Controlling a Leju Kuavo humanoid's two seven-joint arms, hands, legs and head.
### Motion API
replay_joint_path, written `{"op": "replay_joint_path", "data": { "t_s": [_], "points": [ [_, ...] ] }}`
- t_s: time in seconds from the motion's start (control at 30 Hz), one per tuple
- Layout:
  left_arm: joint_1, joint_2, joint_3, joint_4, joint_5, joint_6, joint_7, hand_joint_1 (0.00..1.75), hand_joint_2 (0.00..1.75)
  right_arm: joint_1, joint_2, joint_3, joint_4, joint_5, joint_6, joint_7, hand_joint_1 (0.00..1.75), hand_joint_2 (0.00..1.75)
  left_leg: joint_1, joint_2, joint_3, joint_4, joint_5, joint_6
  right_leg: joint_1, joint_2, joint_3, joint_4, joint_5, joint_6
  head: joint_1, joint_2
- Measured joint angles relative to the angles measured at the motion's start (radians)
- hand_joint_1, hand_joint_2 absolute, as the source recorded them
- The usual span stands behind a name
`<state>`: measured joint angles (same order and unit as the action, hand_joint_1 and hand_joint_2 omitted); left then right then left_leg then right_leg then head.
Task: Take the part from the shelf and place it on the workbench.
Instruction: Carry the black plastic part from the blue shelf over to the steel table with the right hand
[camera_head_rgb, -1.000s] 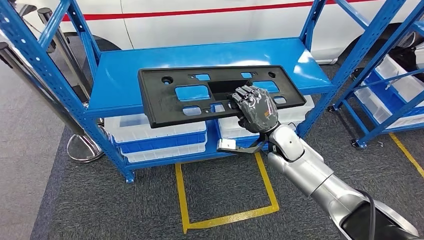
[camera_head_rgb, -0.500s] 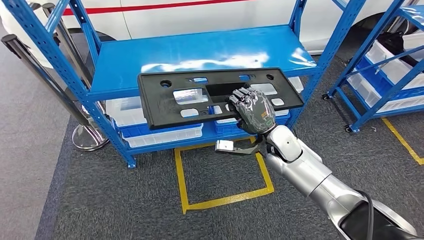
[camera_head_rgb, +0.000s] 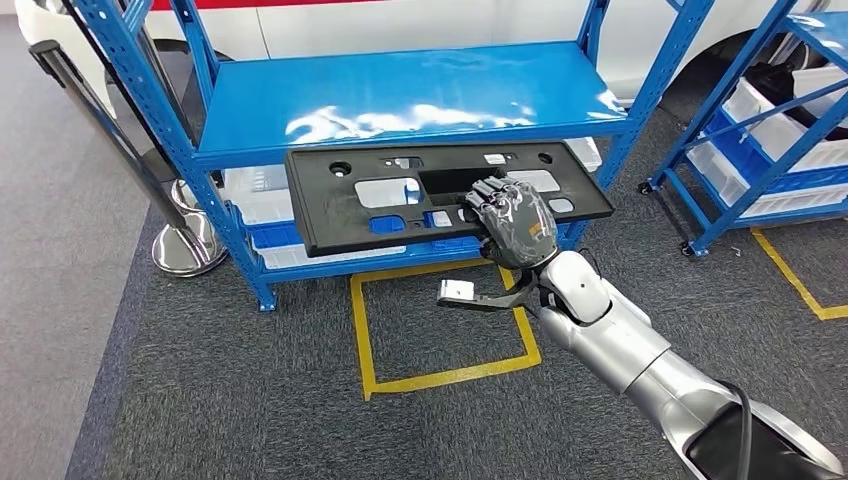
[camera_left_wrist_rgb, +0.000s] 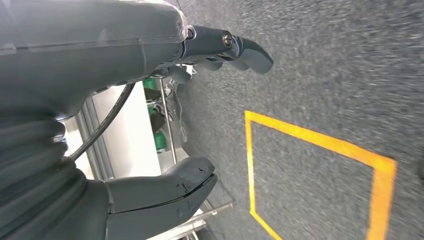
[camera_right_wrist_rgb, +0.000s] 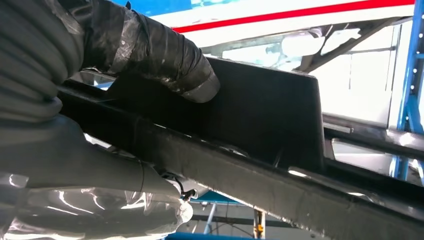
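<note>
The part is a long flat black plastic panel (camera_head_rgb: 350, 212) with several cut-outs. It hangs in the air in front of the blue shelf (camera_head_rgb: 400, 95), clear of the shelf's top board. My right hand (camera_head_rgb: 512, 222) grips its near edge, right of the middle, fingers over the top. From the right wrist view the thumb (camera_right_wrist_rgb: 165, 55) presses on the black panel (camera_right_wrist_rgb: 270, 125) and the hand (camera_right_wrist_rgb: 75, 145) wraps its edge. My left hand (camera_left_wrist_rgb: 150, 125) hangs over the grey carpet, fingers apart, holding nothing.
White bins (camera_head_rgb: 262, 195) sit on the shelf's lower level behind the panel. A yellow taped square (camera_head_rgb: 440, 330) marks the carpet in front. A second blue rack (camera_head_rgb: 770, 120) with white bins stands at the right. A chrome post base (camera_head_rgb: 185, 250) is at the left.
The whole picture has shifted: the shelf now sits farther off and higher, so the camera has backed away. The panel, still in my right hand, was already off the shelf board.
</note>
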<state>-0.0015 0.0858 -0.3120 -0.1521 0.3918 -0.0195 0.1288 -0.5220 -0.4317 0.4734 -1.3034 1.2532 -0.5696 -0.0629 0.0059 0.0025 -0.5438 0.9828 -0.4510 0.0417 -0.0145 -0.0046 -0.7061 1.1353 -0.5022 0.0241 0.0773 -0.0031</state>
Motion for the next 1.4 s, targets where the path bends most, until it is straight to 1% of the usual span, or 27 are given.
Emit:
{"op": "replay_joint_path", "data": {
  "t_s": [0.07, 0.13, 0.2, 0.27, 0.3, 0.37, 0.43, 0.47, 0.53, 0.57, 0.6, 0.63, 0.7, 0.77, 0.83, 0.9, 0.93, 0.97, 1.03, 1.07, 1.1, 1.13, 1.2, 1.23, 1.27, 1.33, 1.4],
  "points": [
    [0.0, 0.0, -0.001, 0.0, 0.0, 0.0, 0.0, 0.0, 1.75, 0.0, -0.004, -0.002, 0.001, -0.004, 0.001, -0.001, 1.75, 1.75, 0.0, 0.003, -0.032, 0.006, 0.02, 0.0, -0.003, 0.0, -0.016, 0.114, -0.065, 0.006, 0.0, 0.0],
    [0.0, 0.0, -0.001, 0.0, 0.0, -0.001, 0.0, 0.0, 1.75, 0.001, -0.01, -0.004, 0.001, -0.013, 0.003, -0.004, 1.75, 1.75, 0.002, 0.004, -0.067, 0.018, 0.037, -0.004, -0.007, 0.0, 0.011, 0.141, -0.041, 0.012, 0.0, 0.0],
    [0.0, 0.0, -0.001, 0.0, 0.001, -0.002, 0.0, 0.0, 1.75, -0.001, -0.017, -0.007, 0.001, -0.022, 0.006, -0.011, 1.75, 1.75, 0.006, 0.004, -0.1, 0.035, 0.05, -0.014, -0.012, 0.001, 0.094, 0.047, -0.002, 0.021, 0.0, 0.0],
    [0.001, 0.002, -0.001, 0.0, 0.004, -0.003, 0.0, 0.0, 1.75, -0.003, -0.02, -0.01, -0.001, -0.028, 0.01, -0.016, 1.75, 1.75, 0.005, 0.002, -0.121, 0.047, 0.062, -0.027, -0.01, 0.006, 0.167, -0.063, -0.014, 0.018, 0.0, 0.0],
    [0.001, 0.003, -0.001, 0.0, 0.005, -0.003, -0.001, 0.0, 1.75, -0.004, -0.021, -0.01, -0.002, -0.029, 0.012, -0.016, 1.75, 1.75, 0.003, 0.001, -0.125, 0.048, 0.07, -0.033, -0.007, 0.008, 0.179, -0.089, -0.027, 0.012, 0.0, 0.0],
    [0.002, 0.003, -0.001, 0.0, 0.008, -0.003, -0.002, 0.0, 1.75, -0.005, -0.023, -0.01, -0.002, -0.031, 0.017, -0.016, 1.75, 1.75, 0.001, -0.001, -0.13, 0.046, 0.086, -0.043, -0.005, 0.008, 0.171, -0.094, -0.019, -0.008, 0.0, 0.0],
    [0.001, 0.003, -0.001, 0.001, 0.009, -0.003, -0.002, 0.0, 1.75, -0.006, -0.023, -0.01, -0.002, -0.031, 0.02, -0.016, 1.75, 1.75, 0.003, -0.002, -0.145, 0.07, 0.053, -0.052, -0.006, 0.002, 0.153, -0.093, -0.002, -0.03, 0.0, 0.0],
    [0.001, 0.003, -0.001, 0.001, 0.009, -0.003, -0.002, 0.0, 1.75, -0.007, -0.023, -0.01, -0.002, -0.031, 0.02, -0.016, 1.75, 1.75, 0.005, -0.002, -0.158, 0.109, 0.009, -0.055, -0.006, 0.0, 0.142, -0.093, 0.008, -0.039, 0.0, 0.0],
    [0.001, 0.003, -0.002, 0.001, 0.009, -0.004, -0.003, 0.0, 1.75, -0.008, -0.023, -0.01, -0.003, -0.031, 0.021, -0.016, 1.75, 1.75, 0.005, -0.001, -0.188, 0.236, -0.094, -0.058, 0.0, -0.001, 0.115, -0.091, 0.03, -0.05, -0.001, 0.0],
    [0.001, 0.003, -0.002, 0.001, 0.009, -0.004, -0.003, 0.0, 1.75, -0.008, -0.023, -0.01, -0.003, -0.031, 0.021, -0.016, 1.75, 1.75, 0.005, -0.001, -0.197, 0.3, -0.123, -0.057, 0.005, -0.001, 0.1, -0.09, 0.041, -0.053, -0.001, 0.0],
    [0.0, 0.003, -0.002, 0.001, 0.009, -0.004, -0.003, 0.0, 1.75, -0.008, -0.023, -0.01, -0.003, -0.031, 0.021, -0.016, 1.75, 1.75, 0.003, -0.002, -0.194, 0.34, -0.128, -0.053, 0.01, -0.001, 0.084, -0.088, 0.052, -0.055, -0.001, 0.0],
    [0.0, 0.003, -0.002, 0.001, 0.009, -0.004, -0.003, 0.0, 1.75, -0.008, -0.023, -0.01, -0.003, -0.031, 0.021, -0.016, 1.75, 1.75, 0.0, -0.002, -0.176, 0.347, -0.112, -0.046, 0.017, -0.001, 0.069, -0.086, 0.062, -0.057, -0.001, 0.0],
    [-0.001, 0.004, -0.002, 0.001, 0.009, -0.004, -0.003, 0.0, 1.75, -0.008, -0.023, -0.01, -0.003, -0.031, 0.021, -0.016, 1.75, 1.75, -0.013, -0.003, -0.087, 0.257, -0.064, -0.017, 0.027, 0.0, 0.044, -0.083, 0.082, -0.061, 0.0, 0.0],
    [-0.003, 0.008, -0.002, 0.001, 0.009, -0.004, -0.003, 0.0, 1.75, -0.008, -0.024, -0.01, -0.005, -0.031, 0.021, -0.016, 1.75, 1.75, -0.027, -0.003, 0.023, 0.106, -0.07, 0.01, 0.032, -0.001, 0.031, -0.084, 0.102, -0.06, 0.0, 0.0],
    [-0.004, 0.011, -0.002, 0.001, 0.009, -0.003, -0.004, 0.0, 1.75, -0.01, -0.026, -0.011, -0.006, -0.031, 0.021, -0.016, 1.75, 1.75, -0.037, -0.004, 0.066, 0.025, -0.084, 0.017, 0.027, -0.004, 0.028, -0.093, 0.123, -0.051, 0.0, 0.0],
    [-0.005, 0.011, -0.002, 0.001, 0.009, -0.003, -0.004, 0.0, 1.75, -0.01, -0.027, -0.011, -0.006, -0.031, 0.021, -0.016, 1.75, 1.75, -0.037, -0.001, 0.057, 0.001, -0.053, 0.019, 0.022, -0.004, 0.023, -0.105, 0.135, -0.04, 0.0, 0.0],
    [-0.006, 0.011, -0.002, 0.001, 0.009, -0.003, -0.004, 0.0, 1.75, -0.01, -0.028, -0.011, -0.006, -0.031, 0.021, -0.016, 1.75, 1.75, -0.034, 0.001, 0.05, -0.01, -0.035, 0.023, 0.022, -0.001, 0.017, -0.099, 0.117, -0.035, 0.0, 0.0],
    [-0.006, 0.011, -0.002, 0.001, 0.009, -0.003, -0.005, 0.0, 1.75, -0.01, -0.029, -0.011, -0.006, -0.032, 0.023, -0.016, 1.75, 1.75, -0.03, 0.004, 0.039, -0.019, -0.016, 0.026, 0.021, 0.002, 0.009, -0.076, 0.077, -0.029, 0.0, 0.0],
    [-0.006, 0.009, -0.002, 0.001, 0.01, -0.004, -0.006, 0.0, 1.75, -0.012, -0.032, -0.011, -0.005, -0.033, 0.026, -0.016, 1.75, 1.75, -0.025, 0.007, 0.006, -0.02, 0.015, 0.027, 0.012, 0.005, -0.011, 0.028, -0.031, -0.016, 0.0, 0.0],
    [-0.005, 0.008, -0.002, 0.001, 0.012, -0.004, -0.006, 0.0, 1.75, -0.013, -0.033, -0.011, -0.005, -0.034, 0.029, -0.016, 1.75, 1.75, -0.024, 0.008, -0.013, -0.017, 0.028, 0.024, 0.006, 0.005, -0.018, 0.093, -0.064, -0.01, 0.0, 0.0],
    [-0.004, 0.006, -0.002, 0.001, 0.014, -0.004, -0.006, 0.0, 1.75, -0.012, -0.034, -0.011, -0.005, -0.034, 0.031, -0.016, 1.75, 1.75, -0.021, 0.009, -0.033, -0.012, 0.039, 0.021, 0.0, 0.004, -0.019, 0.145, -0.071, -0.003, 0.0, 0.0],
    [-0.004, 0.005, -0.002, 0.001, 0.017, -0.004, -0.007, 0.0, 1.75, -0.012, -0.034, -0.011, -0.005, -0.035, 0.033, -0.016, 1.75, 1.75, -0.017, 0.009, -0.055, -0.004, 0.05, 0.017, -0.005, 0.004, -0.009, 0.172, -0.053, 0.005, 0.0, 0.0],
    [-0.004, 0.003, -0.002, 0.001, 0.023, -0.004, -0.009, 0.0, 1.75, -0.014, -0.034, -0.011, -0.006, -0.038, 0.037, -0.016, 1.75, 1.75, -0.007, 0.009, -0.1, 0.019, 0.068, 0.004, -0.015, 0.004, 0.062, 0.124, 0.004, 0.02, 0.0, 0.0],
    [-0.004, 0.003, -0.001, 0.001, 0.026, -0.004, -0.01, 0.0, 1.75, -0.016, -0.035, -0.011, -0.006, -0.04, 0.038, -0.016, 1.75, 1.75, -0.004, 0.008, -0.121, 0.033, 0.075, -0.003, -0.017, 0.004, 0.116, 0.056, 0.003, 0.028, 0.001, 0.0],
    [-0.004, 0.003, -0.001, 0.001, 0.028, -0.004, -0.011, 0.0, 1.75, -0.017, -0.035, -0.011, -0.008, -0.042, 0.04, -0.016, 1.75, 1.75, -0.003, 0.007, -0.136, 0.045, 0.082, -0.011, -0.017, 0.005, 0.165, -0.012, -0.014, 0.026, 0.0, 0.0],
    [-0.004, 0.003, -0.001, 0.001, 0.031, -0.004, -0.012, 0.0, 1.75, -0.02, -0.036, -0.012, -0.011, -0.046, 0.042, -0.016, 1.75, 1.75, -0.004, 0.006, -0.149, 0.052, 0.099, -0.025, -0.011, 0.007, 0.21, -0.094, -0.054, 0.01, 0.0, 0.0],
    [-0.001, 0.003, -0.001, 0.001, 0.031, -0.004, -0.014, 0.0, 1.75, -0.021, -0.037, -0.012, -0.012, -0.049, 0.044, -0.016, 1.75, 1.75, -0.002, 0.005, -0.154, 0.047, 0.115, -0.038, -0.009, 0.004, 0.195, -0.1, -0.041, -0.014, 0.0, 0.0]
  ]
}}
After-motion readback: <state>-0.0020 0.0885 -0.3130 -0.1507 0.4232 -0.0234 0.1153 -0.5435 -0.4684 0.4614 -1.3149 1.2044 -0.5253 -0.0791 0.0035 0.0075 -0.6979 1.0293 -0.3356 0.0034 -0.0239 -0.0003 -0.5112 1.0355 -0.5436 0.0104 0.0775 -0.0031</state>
